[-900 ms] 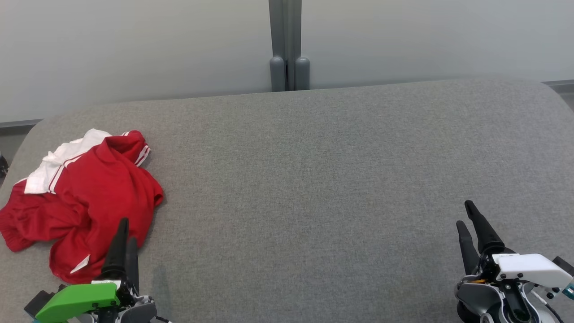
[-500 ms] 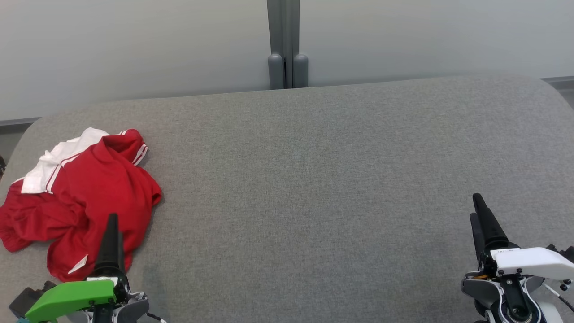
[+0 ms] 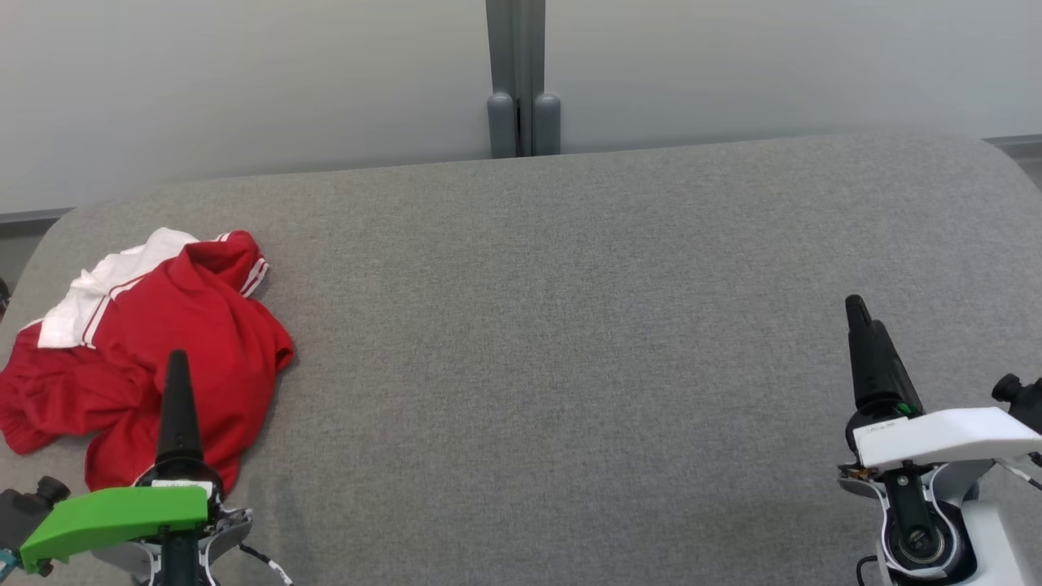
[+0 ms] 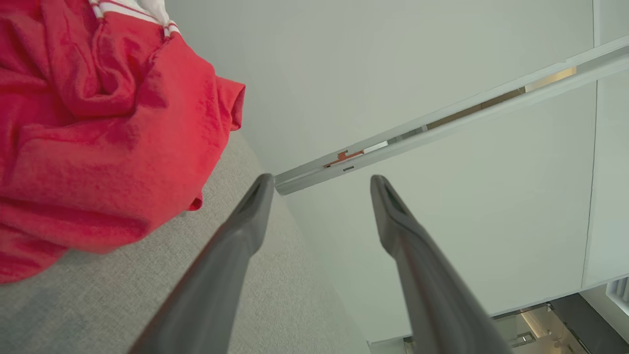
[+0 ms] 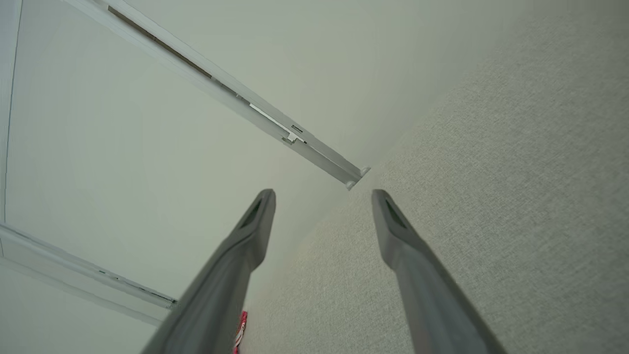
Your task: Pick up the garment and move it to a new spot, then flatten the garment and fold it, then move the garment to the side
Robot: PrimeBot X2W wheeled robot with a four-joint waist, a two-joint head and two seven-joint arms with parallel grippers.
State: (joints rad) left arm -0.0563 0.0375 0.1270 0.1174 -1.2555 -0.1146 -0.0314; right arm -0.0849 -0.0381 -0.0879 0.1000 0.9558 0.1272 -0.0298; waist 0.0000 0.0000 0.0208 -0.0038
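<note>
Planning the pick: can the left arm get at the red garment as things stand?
Probably yes. The left arm's jaws stand open beside the garment; nothing lies between them on the grey surface.

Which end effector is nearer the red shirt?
The left end effector, with the green cover, close beside the red shirt; the white-covered right end effector is far across.

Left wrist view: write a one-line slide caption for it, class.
Open left gripper beside a crumpled red-and-white garment on the grey upholstered surface.
</note>
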